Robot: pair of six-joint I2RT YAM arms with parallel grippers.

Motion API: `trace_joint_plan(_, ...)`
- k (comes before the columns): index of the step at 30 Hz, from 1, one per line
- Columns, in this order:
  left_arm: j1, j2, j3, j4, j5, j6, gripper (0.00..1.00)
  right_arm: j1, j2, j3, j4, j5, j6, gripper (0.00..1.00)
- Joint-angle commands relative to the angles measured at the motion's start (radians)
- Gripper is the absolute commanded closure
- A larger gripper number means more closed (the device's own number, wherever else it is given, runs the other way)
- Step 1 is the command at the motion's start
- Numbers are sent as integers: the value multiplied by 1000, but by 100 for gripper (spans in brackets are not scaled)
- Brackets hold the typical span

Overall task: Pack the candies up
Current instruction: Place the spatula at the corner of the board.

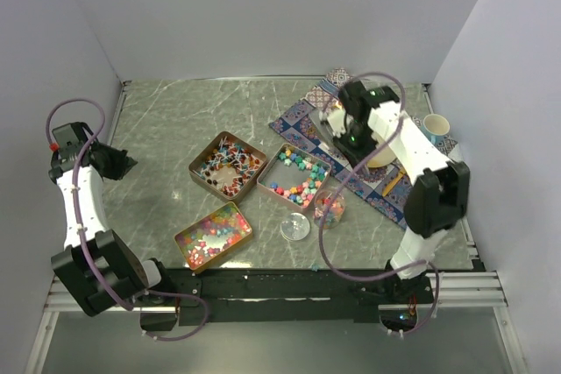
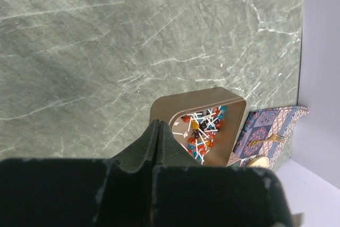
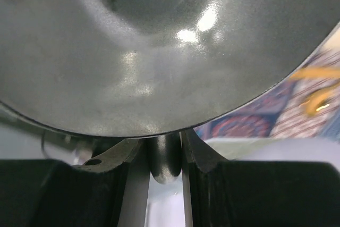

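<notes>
Only close-up: right jaws around a metal stem (image 3: 166, 160).

Lab enclosure, white walls (image 1: 263, 6), marble tabletop (image 1: 175, 120)

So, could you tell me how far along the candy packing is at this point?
Early days. The jar seems to hold a few candies, its lid off beside it. The right gripper is shut on a metal dish over the mat. Left to do: most candies lie in the three tins, and the left gripper is shut and empty, off to the side.
</notes>
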Motion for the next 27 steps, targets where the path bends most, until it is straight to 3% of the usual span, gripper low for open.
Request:
trace_joint_plan(1, 5, 16, 7, 36, -17, 17, 99, -34, -210, -225, -27, -45, -22, 100)
trace_joint_plan(7, 4, 41, 25, 36, -31, 29, 99, -166, -342, -511, -4, -25, -14, 100)
trace_joint_plan(12, 4, 59, 27, 46, -31, 25, 99, -425, -351, -587, -5, 16, -19, 100)
trace_joint_plan(20, 2, 91, 44, 55, -26, 17, 99, -710, -390, -720, -19, 145, -82, 100)
trace_joint_plan(27, 1, 108, 51, 61, -15, 8, 99, -974, -298, -788, 97, 257, -98, 100)
